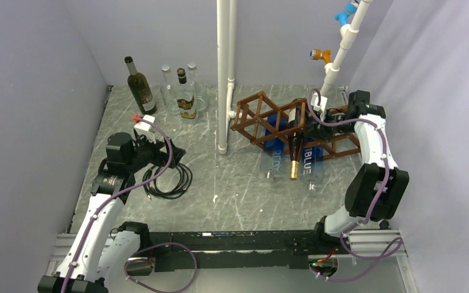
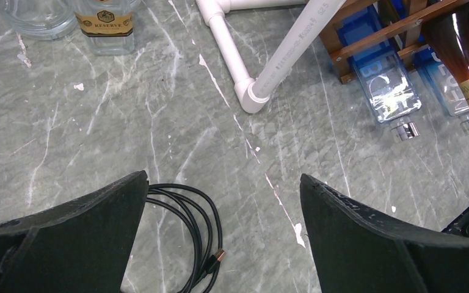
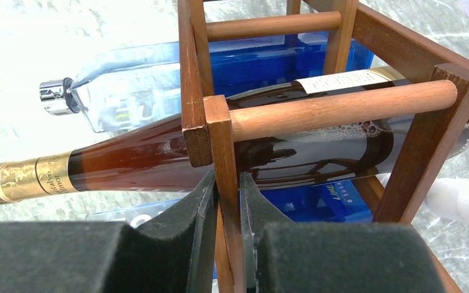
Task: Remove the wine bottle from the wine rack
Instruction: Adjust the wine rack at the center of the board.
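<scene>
Left gripper hangs with fingers wide apart over open marble table, coiled black cable just beneath. Past the white pipe post, the wine rack cradles the wine bottle, its gold-foiled neck jutting beyond the front edge. Right gripper is clamped on a square rack bar

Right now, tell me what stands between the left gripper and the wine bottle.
The white pipe stands on the table roughly between the open left gripper and the wine bottle lying in the wine rack. A blue bottle lies beside the wine bottle on that side too.
</scene>
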{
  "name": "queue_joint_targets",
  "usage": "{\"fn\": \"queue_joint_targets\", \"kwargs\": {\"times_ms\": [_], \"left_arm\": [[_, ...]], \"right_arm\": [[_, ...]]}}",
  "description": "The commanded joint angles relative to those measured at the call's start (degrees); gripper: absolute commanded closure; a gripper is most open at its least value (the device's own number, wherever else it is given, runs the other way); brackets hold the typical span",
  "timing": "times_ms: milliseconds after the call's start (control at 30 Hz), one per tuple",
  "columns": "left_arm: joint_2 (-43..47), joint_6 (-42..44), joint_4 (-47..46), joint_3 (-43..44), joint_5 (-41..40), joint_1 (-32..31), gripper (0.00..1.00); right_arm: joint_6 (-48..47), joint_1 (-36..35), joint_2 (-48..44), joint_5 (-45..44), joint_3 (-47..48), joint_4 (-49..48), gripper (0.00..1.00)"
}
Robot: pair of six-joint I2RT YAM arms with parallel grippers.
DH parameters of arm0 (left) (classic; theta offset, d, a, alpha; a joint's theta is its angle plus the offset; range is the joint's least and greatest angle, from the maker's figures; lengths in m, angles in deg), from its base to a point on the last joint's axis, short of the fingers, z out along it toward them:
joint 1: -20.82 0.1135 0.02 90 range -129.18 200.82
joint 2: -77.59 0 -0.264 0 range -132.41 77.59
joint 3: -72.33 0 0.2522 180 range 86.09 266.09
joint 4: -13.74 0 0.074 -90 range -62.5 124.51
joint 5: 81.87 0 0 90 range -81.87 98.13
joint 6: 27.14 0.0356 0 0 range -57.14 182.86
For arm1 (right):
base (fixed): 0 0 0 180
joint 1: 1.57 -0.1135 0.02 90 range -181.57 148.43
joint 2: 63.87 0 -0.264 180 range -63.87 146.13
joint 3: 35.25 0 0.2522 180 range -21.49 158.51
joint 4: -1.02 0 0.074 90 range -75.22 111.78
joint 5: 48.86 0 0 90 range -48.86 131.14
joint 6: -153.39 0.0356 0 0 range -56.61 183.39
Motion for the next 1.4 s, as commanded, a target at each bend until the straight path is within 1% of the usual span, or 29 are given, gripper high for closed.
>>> {"fn": "queue_joint_targets", "kwargs": {"times_ms": [0, 233, 333, 700, 833, 867, 967, 1067, 1233, 1367], "left_arm": [[0.5, 0.6, -1.3, 2.4, 1.0, 0.1, 0.01], [0.6, 0.6, -1.3, 2.4, 1.1, 0.1, 0.0], [0.6, 0.6, -1.3, 2.4, 1.1, 0.1, 0.0], [0.3, 0.5, -1.6, 2.4, 1.9, 0.1, 0.01], [0.0, 0.2, -2.0, 2.3, 3.6, 0.1, 0.0], [-0.1, 0.1, -2.2, 2.3, 4.4, 0.1, 0.0], [-0.3, -0.4, -3.2, 2.1, 7.1, 0.1, 0.0], [-0.7, -1.5, -4.8, 1.9, 10.4, 0.1, 0.0], [-1.5, -5.2, -8.9, 0.9, 16.3, -0.7, 0.0], [-1.4, -7.5, -9.4, 1.2, 16.6, -4.3, 0.0]], "right_arm": [[13.7, -2.0, -5.5, 2.2, -3.7, -8.2, 1.0], [33.2, -5.9, -10.9, -5.6, -10.7, -23.7, 1.0], [39.1, -7.1, -12.3, -8.6, -12.6, -27.2, 1.0], [54.6, -11.1, -15.7, -18.6, -17.5, -34.8, 1.0], [56.7, -11.6, -16.4, -18.9, -18.7, -35.8, 1.0], [56.7, -11.6, -16.6, -18.5, -19.0, -35.6, 0.98], [56.2, -11.7, -17.7, -18.1, -19.3, -34.9, 0.77], [55.9, -11.7, -19.3, -18.3, -19.1, -34.1, 0.61], [55.0, -11.7, -21.8, -17.2, -19.0, -32.3, 0.48], [51.9, -11.1, -24.5, -15.4, -18.7, -29.2, 0.41]]}}
